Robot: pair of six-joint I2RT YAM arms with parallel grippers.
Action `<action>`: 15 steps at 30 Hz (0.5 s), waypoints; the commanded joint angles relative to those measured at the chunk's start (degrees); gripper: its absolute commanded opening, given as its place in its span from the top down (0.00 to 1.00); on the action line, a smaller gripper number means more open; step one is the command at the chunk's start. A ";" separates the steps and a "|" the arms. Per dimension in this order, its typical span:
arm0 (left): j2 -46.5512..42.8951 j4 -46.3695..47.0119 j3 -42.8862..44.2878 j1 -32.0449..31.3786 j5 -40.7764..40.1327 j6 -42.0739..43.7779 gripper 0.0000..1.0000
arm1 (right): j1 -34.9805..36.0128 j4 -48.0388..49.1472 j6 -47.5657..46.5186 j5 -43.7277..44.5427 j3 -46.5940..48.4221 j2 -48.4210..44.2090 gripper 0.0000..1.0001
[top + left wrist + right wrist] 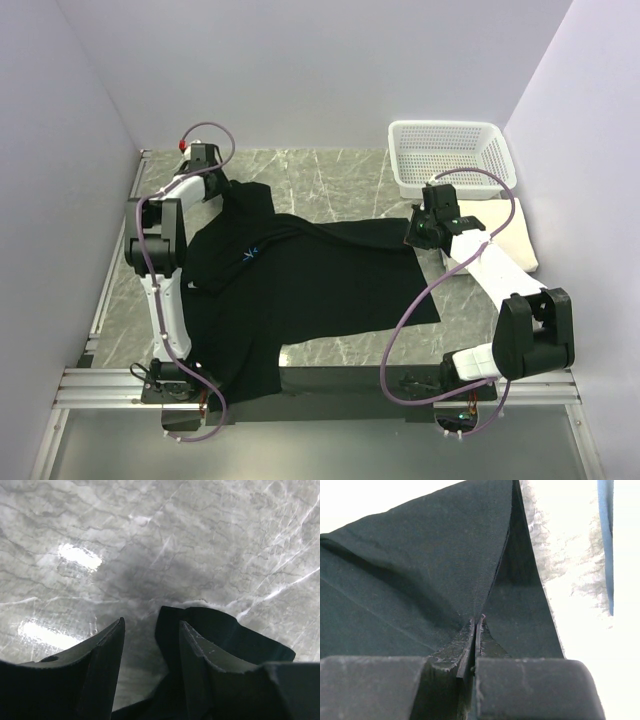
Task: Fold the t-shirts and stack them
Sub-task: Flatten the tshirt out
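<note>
Right gripper [476,622] is clamping hard on a pinch of the black t-shirt [320,285], jaws pressed together with the cloth tenting up and away from them. In the overhead view, that pinch is sitting at the shirt's far right corner, just in front of the white mesh basket [445,127].

Over on the other side, the left gripper [151,622] is hanging released at the far left. Its jaws are standing apart, with bare table showing in the gap and a rumpled tip of black sleeve [250,200] poking in beside its right finger [200,665], not squeezed.

The black tee is lying mostly spread across the middle of the table, its long axis running left to right. The straight hem [428,275] is facing the right arm. The sleeved end, with a small blue mark [250,253], is pointing to the left arm. One sleeve is reaching to the far left corner while the other flap is draping to the near edge.

The cream-white t-shirt [515,235] is lying at the right edge, partly under the right arm and apart from the black one.

The table [330,175] is grey marbled stone, glaring under the lights in the wrist views. Plain pale walls [320,60] are boxing it in on three sides, and a metal rail [100,385] is running along the near edge.
</note>
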 commanded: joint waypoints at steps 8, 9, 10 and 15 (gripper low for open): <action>6.95 -10.02 13.17 -4.32 -6.87 5.51 0.48 | 0.27 1.04 -0.66 0.49 0.17 -1.48 1.00; 7.83 -11.59 13.70 -4.50 -7.31 5.69 0.48 | 0.18 0.95 -0.66 0.49 0.17 -1.57 1.00; 8.19 -12.30 14.23 -4.67 -7.93 5.78 0.48 | 0.27 1.04 -0.66 0.49 0.17 -1.57 1.00; 10.64 -15.56 16.95 -5.20 -8.28 6.30 0.51 | 0.18 1.04 -0.40 0.23 0.08 -1.39 1.00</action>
